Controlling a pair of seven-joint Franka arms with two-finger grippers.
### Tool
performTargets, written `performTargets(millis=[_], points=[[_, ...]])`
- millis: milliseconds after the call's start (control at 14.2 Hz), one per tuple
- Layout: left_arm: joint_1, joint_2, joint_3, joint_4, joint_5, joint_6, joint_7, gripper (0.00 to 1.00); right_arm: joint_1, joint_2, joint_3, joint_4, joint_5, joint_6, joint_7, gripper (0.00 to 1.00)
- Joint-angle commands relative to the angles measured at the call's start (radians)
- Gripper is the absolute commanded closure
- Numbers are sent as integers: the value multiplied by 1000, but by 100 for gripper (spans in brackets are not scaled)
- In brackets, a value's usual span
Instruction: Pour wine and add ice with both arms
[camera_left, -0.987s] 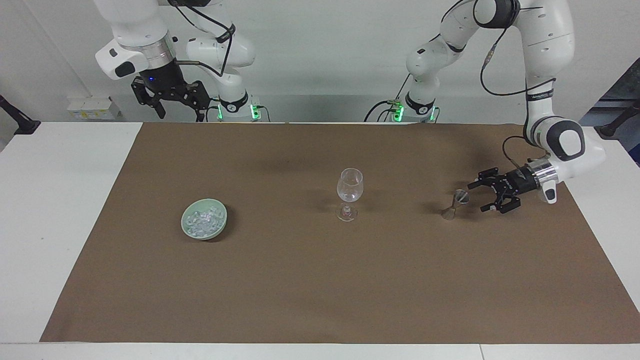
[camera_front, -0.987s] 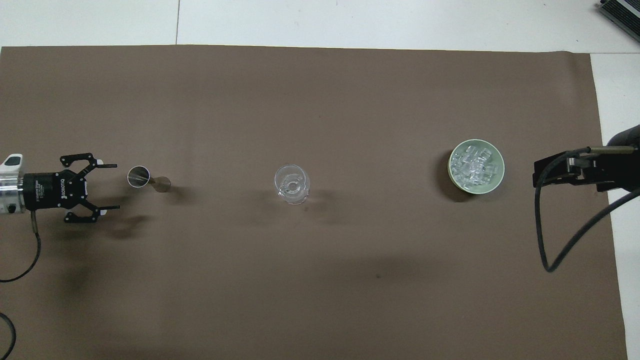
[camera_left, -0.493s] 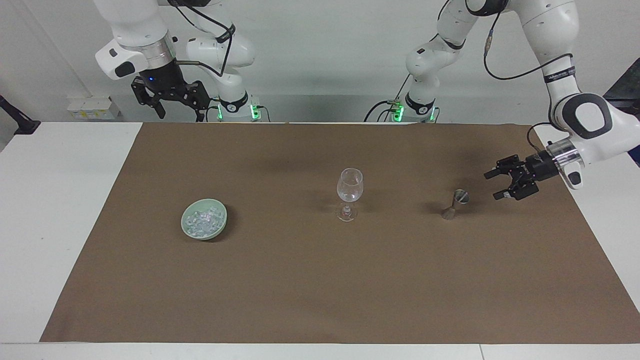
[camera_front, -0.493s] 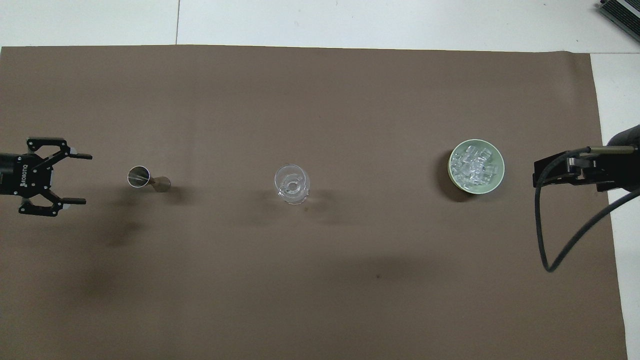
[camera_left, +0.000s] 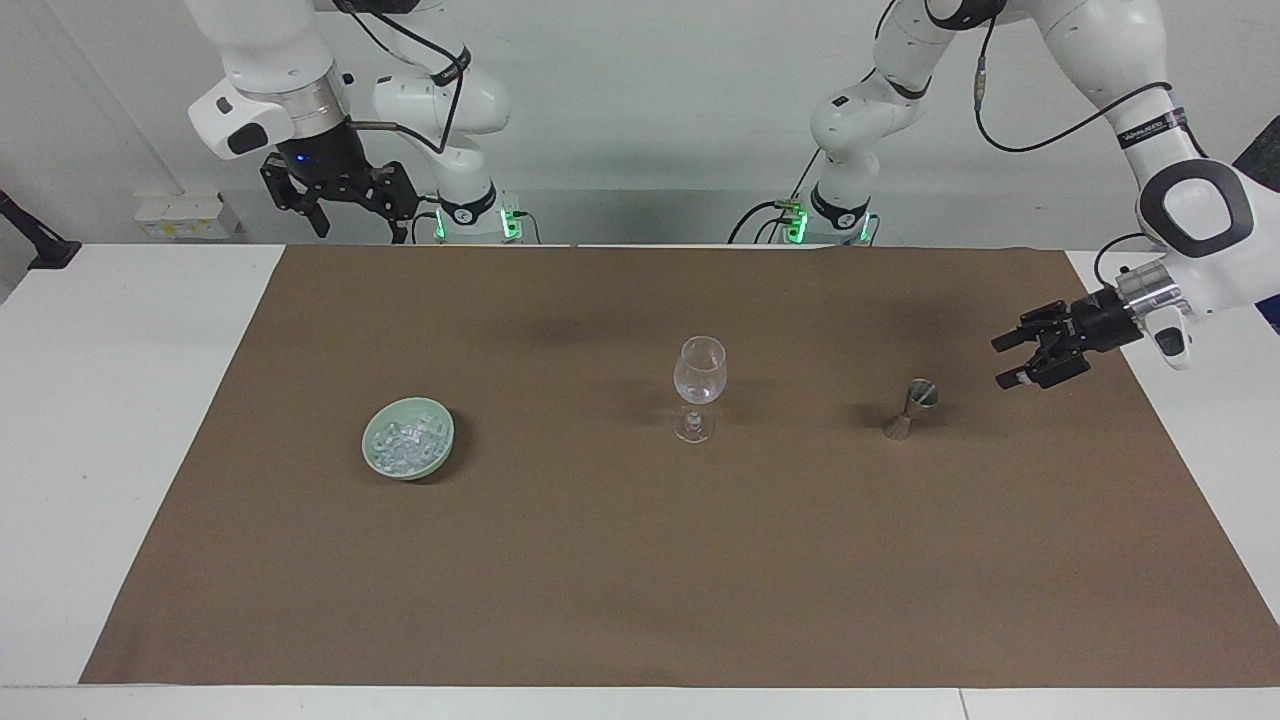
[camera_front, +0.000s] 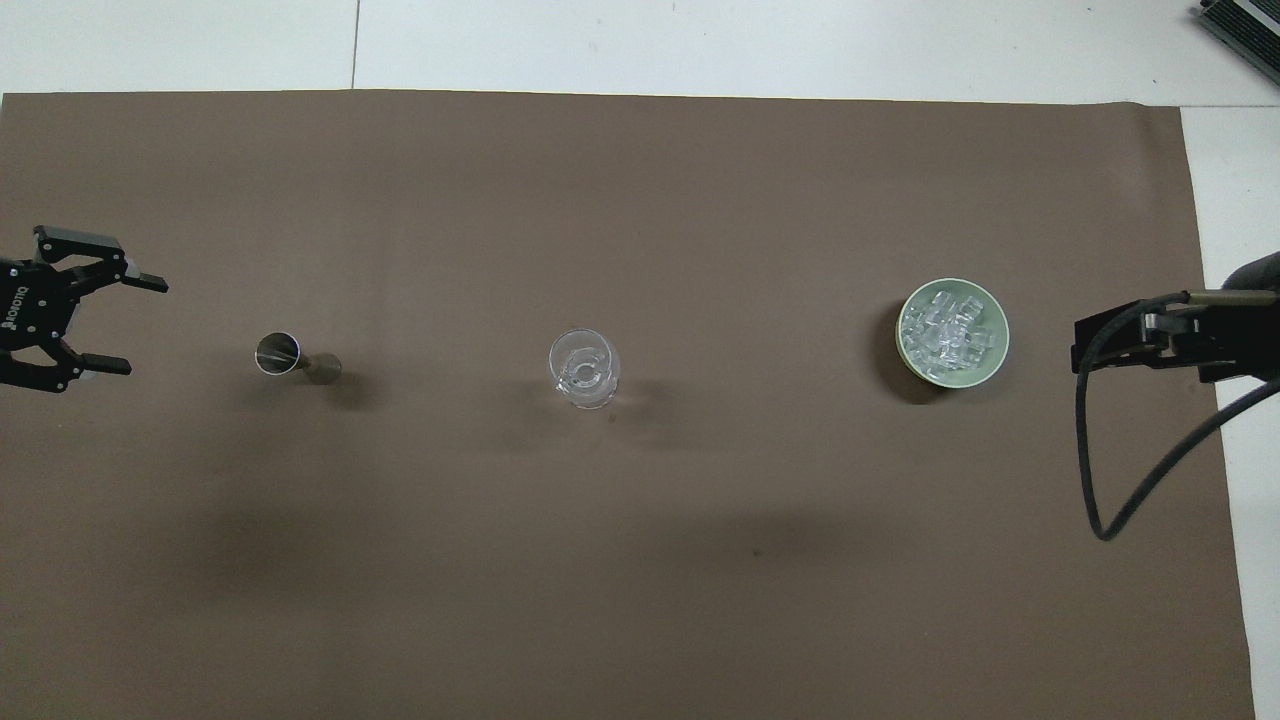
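A clear wine glass (camera_left: 699, 383) (camera_front: 583, 367) stands upright mid-mat. Beside it, toward the left arm's end, a small metal jigger (camera_left: 908, 408) (camera_front: 281, 354) stands upright. My left gripper (camera_left: 1003, 362) (camera_front: 138, 326) hangs open and empty over the mat's edge, a hand's width clear of the jigger. The ice (camera_left: 405, 440) (camera_front: 948, 330) is a heap of small clear chunks in a pale green bowl (camera_left: 440, 458) (camera_front: 1003, 336) toward the right arm's end. My right gripper (camera_left: 360, 225) waits open and empty, high above the table's edge by its base. The wine is out of view.
A brown mat (camera_left: 640, 580) covers most of the white table (camera_left: 100, 450). The right arm's black cable (camera_front: 1100, 500) loops over the mat's edge near the bowl.
My left gripper has pulled away from the jigger toward the left arm's end of the table and risen, still open. The jigger, glass, bowl and right arm have stayed put.
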Motion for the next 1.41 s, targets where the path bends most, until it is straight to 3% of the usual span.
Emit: performTargets(millis=[0, 423, 705, 916, 1057, 1339], points=[[-11, 12, -26, 103, 87, -35, 29, 0, -28, -10, 8, -18, 8, 21, -26, 0], [-39, -37, -61, 136, 219, -43, 251, 0, -30, -11, 8, -27, 10, 58, -23, 0], [-94, -80, -61, 136, 302, -40, 267, 0, -30, -13, 8, -39, 8, 98, -23, 0], [-216, -117, -25, 137, 391, -40, 267, 0, -30, -11, 8, -39, 8, 119, -17, 0], [-337, -155, 73, 137, 403, -43, 273, 0, -30, -11, 6, -39, 8, 118, -17, 0], [-369, -216, 84, 133, 403, -130, 405, 0, -44, -10, 6, -37, 8, 121, -18, 0]])
